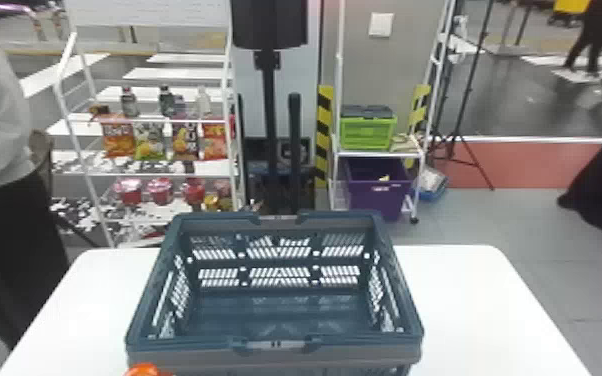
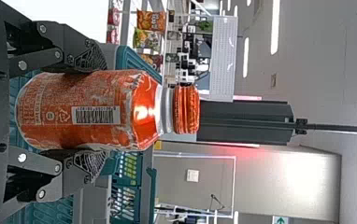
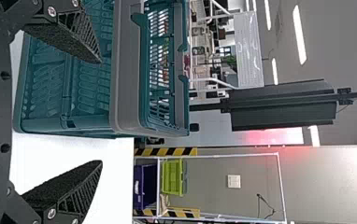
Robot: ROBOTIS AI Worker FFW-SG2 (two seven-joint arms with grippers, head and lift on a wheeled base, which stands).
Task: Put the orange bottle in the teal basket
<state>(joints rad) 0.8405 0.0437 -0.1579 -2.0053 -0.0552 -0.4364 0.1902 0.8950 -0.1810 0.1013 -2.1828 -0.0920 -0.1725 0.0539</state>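
The teal basket point(image 1: 275, 350) stands upright on the white table, its inside bare in the head view. At the bottom edge there, left of centre, the orange cap of the bottle point(image 1: 146, 370) pokes up just in front of the basket's near wall. In the left wrist view, the left gripper point(image 2: 91, 111) is shut on the orange bottle point(image 2: 81, 109), a finger against each side of its body; the bottle is upright, capped, with the basket point(image 2: 134, 186) behind it. My right gripper point(image 3: 102, 112) is open with nothing between its fingers, in front of the basket point(image 3: 130, 88).
The white table point(image 1: 465, 300) extends on both sides of the basket. Beyond it stand a rack with snack bags point(image 1: 150, 140) and bottles, a black pole stand, and a white shelf holding a green crate point(image 1: 367, 132) and a purple bin point(image 1: 377, 192).
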